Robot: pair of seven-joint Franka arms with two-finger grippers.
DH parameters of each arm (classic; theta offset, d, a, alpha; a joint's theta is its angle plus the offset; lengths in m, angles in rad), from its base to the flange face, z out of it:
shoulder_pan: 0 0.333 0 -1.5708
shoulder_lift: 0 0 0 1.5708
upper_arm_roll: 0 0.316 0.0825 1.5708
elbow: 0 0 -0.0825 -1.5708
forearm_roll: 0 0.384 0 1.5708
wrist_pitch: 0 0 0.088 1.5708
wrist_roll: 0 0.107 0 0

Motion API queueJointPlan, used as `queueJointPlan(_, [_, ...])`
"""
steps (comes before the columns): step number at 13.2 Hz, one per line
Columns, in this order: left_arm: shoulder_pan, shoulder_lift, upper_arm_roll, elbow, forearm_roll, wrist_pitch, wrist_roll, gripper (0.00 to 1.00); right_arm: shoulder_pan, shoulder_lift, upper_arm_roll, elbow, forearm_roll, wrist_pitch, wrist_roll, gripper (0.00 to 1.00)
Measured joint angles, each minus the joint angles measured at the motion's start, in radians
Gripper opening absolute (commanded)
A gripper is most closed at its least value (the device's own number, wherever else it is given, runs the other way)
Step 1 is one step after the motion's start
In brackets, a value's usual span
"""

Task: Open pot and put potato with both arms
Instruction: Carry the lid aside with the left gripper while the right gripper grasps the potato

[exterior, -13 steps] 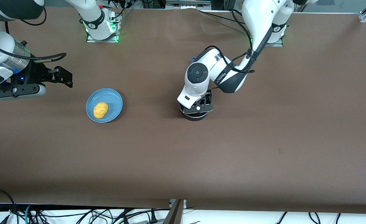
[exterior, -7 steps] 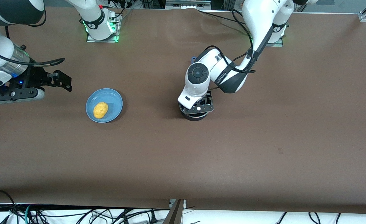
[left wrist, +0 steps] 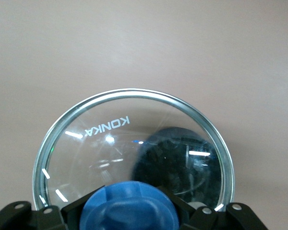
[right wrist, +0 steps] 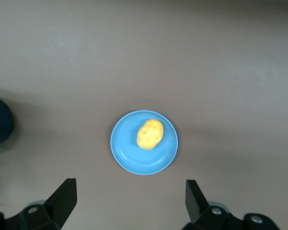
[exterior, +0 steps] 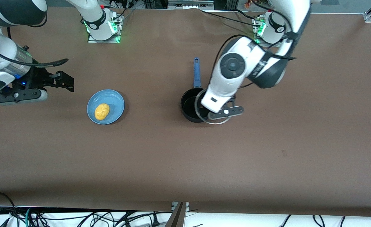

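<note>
The black pot [exterior: 188, 107] stands uncovered mid-table, its blue handle [exterior: 197, 72] pointing toward the robots' bases. My left gripper [exterior: 218, 111] is shut on the blue knob [left wrist: 129, 206] of the clear glass lid [exterior: 216, 122] and holds it in the air, partly over the pot's rim toward the left arm's end. The pot shows dark through the glass [left wrist: 177, 163]. The yellow-orange potato [exterior: 102, 111] lies on a light-blue plate [exterior: 114, 102]. My right gripper [exterior: 62, 82] is open and empty, up in the air beside the plate toward the right arm's end. Its wrist view shows the potato [right wrist: 150, 133] between the open fingers [right wrist: 62, 194].
The plate [right wrist: 144, 163] sits on the brown table cover between the right gripper and the pot, whose edge shows in the right wrist view [right wrist: 0, 127]. The arm bases stand at the table's back edge [exterior: 103, 28]. Cables hang below the front edge.
The left arm has lifted the lid off the pot and carried it toward the left arm's end, uncovering the pot and its handle. The right gripper has barely moved.
</note>
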State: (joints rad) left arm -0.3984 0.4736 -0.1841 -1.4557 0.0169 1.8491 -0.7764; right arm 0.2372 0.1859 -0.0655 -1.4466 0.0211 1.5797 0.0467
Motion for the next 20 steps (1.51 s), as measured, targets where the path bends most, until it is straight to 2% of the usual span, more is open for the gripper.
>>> queueJointPlan(3, [0.144, -0.057, 0.006, 0.001, -0.008, -0.116, 0.214, 0.34, 0.001, 0.001, 0.004, -0.141, 0.0, 0.095, 0.001, 1.0])
queueJointPlan(9, [0.471, -0.026, 0.025, -0.043, 0.005, -0.137, 0.711, 0.31, -0.003, -0.041, -0.037, -0.623, 0.0, 0.616, 0.059, 1.0])
queueJointPlan(12, [0.555, 0.002, 0.024, -0.148, 0.036, 0.027, 0.804, 0.31, -0.01, -0.011, -0.064, -0.791, 0.004, 0.847, 0.116, 1.0])
queueJointPlan(17, [0.573, 0.063, 0.022, -0.436, 0.041, 0.493, 0.807, 0.32, -0.009, 0.068, -0.064, -0.803, 0.119, 0.943, 0.147, 1.0])
queueJointPlan(18, [0.573, 0.081, 0.022, -0.463, 0.041, 0.537, 0.807, 0.45, -0.007, 0.086, -0.061, -0.803, 0.138, 0.964, 0.148, 1.0])
queueJointPlan(19, [0.573, 0.096, 0.022, -0.473, 0.041, 0.556, 0.807, 0.78, -0.004, 0.105, -0.058, -0.801, 0.157, 0.982, 0.148, 1.0])
queueJointPlan(20, [0.573, 0.097, 0.021, -0.473, 0.041, 0.56, 0.807, 1.0, 0.001, 0.123, -0.056, -0.799, 0.175, 0.997, 0.148, 1.0])
